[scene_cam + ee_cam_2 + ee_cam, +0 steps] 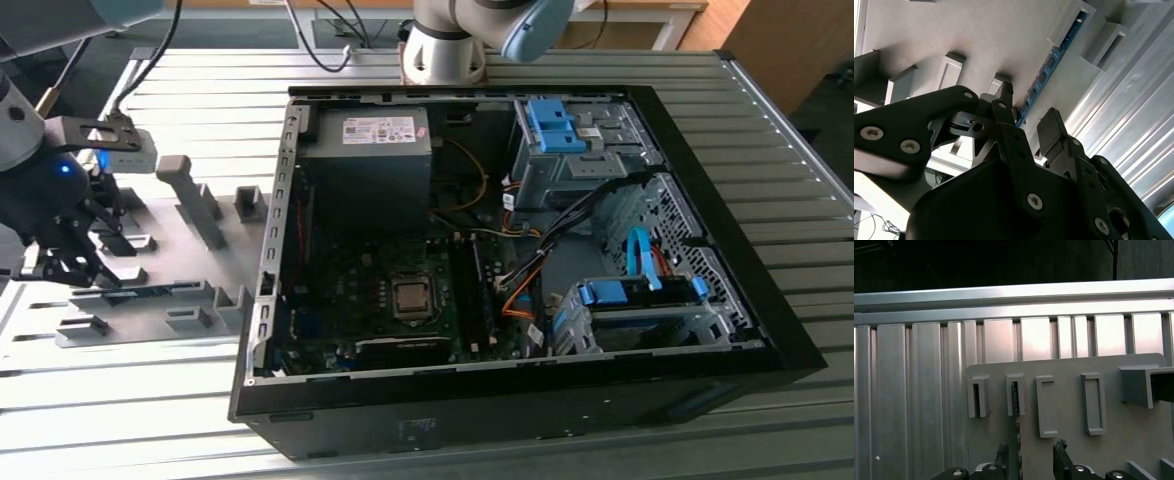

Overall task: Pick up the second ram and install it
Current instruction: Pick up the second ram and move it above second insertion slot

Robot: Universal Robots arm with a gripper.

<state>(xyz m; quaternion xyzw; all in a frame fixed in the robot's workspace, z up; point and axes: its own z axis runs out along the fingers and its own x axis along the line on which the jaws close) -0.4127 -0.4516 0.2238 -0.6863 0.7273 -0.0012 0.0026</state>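
1. The table [914, 390]: ribbed bare metal, satin sheen.
2. The holder plate [1134, 440]: smooth, matt gray plastic.
3. The gripper [1029, 107]: matt black body with bright metal screw heads [1034, 201].
4. The second ram [1046, 70]: circuit board, slight sheen.
5. The computer case [534, 420]: matt black sheet metal.

An open computer case [467, 415] sits beside a gray holder plate [163, 262].

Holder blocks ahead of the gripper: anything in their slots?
The second ram stands on edge in the holder blocks, with its near end between the fingers of the open gripper. Its lower edge is covered by the slot walls.
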